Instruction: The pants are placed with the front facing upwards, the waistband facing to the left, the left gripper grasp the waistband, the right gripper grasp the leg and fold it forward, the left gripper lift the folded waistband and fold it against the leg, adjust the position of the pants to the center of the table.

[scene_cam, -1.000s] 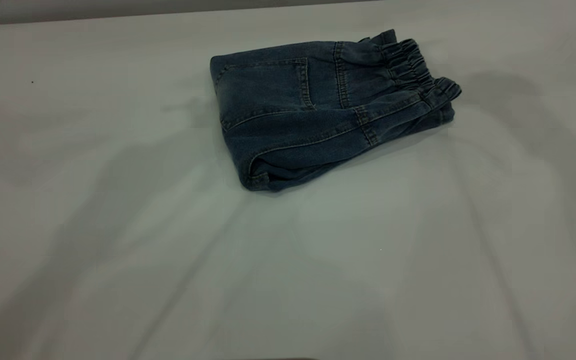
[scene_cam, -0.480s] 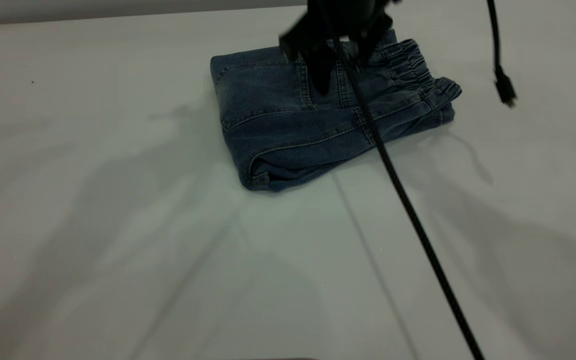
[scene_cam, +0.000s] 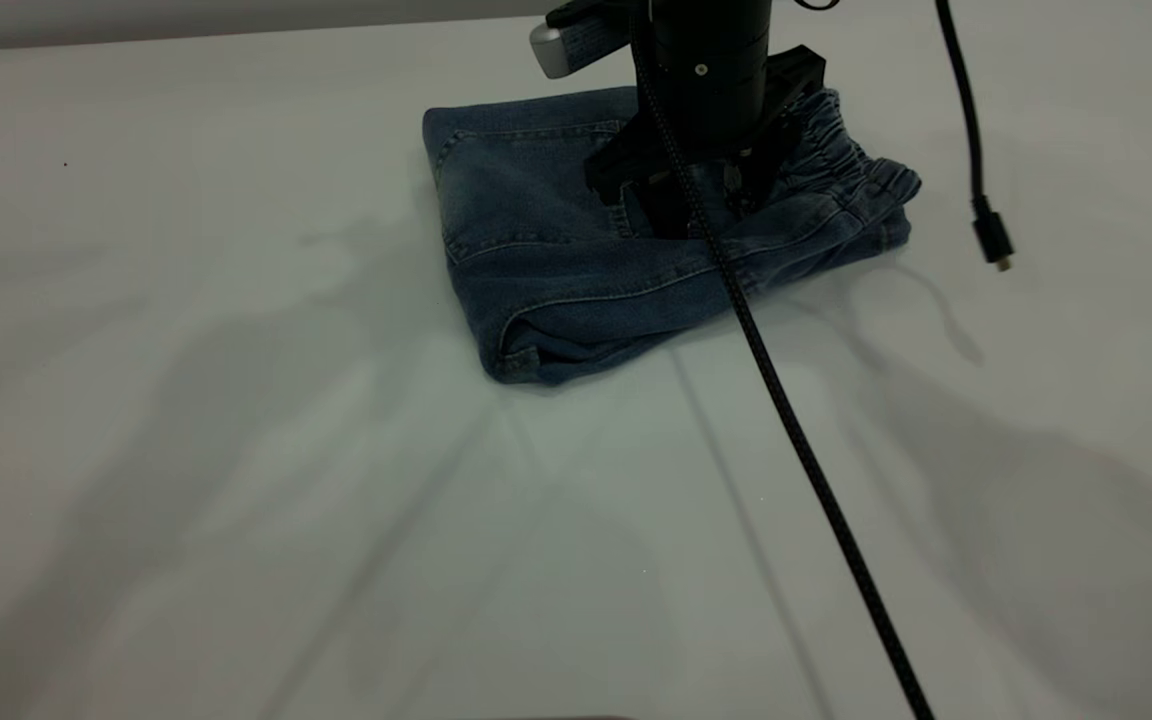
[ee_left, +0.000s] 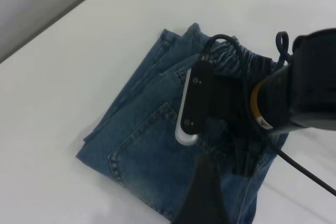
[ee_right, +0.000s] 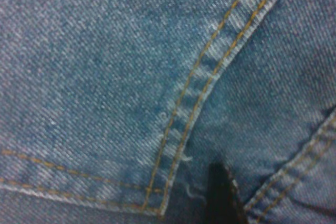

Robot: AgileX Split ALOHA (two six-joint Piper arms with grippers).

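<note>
Lowered since half a second ago: the right gripper (scene_cam: pixel 693 215), now down on the folded pants (scene_cam: pixel 576 270); its loose cable end (scene_cam: pixel 992 243) hangs lower too. Pants unmoved.

Exterior view: pants folded into a compact bundle, patch back pocket uppermost, lying on the far half of the table (scene_cam: pixel 236 500), slightly right of the middle. Waistband (scene_cam: pixel 841 160) at the bundle's right end. Right gripper stands upright over the bundle between pocket and waistband, tips at the denim. Braided cable (scene_cam: pixel 806 460) runs from the arm across the pants toward the near edge. Jaw state cannot be told.

Left wrist view: right gripper (ee_left: pixel 239 163) seen from above on the pants (ee_left: pixel 142 150), with its wrist camera bar (ee_left: pixel 191 103) over the pocket; waistband (ee_left: pixel 231 59) partly visible behind it. One dark finger (ee_left: pixel 205 192) of the left gripper in the foreground, above the table; its jaw state cannot be told.

Right wrist view: denim (ee_right: pixel 94 77) fills the picture, tan double stitching crossing; one dark fingertip (ee_right: pixel 220 195) against the cloth.
</note>
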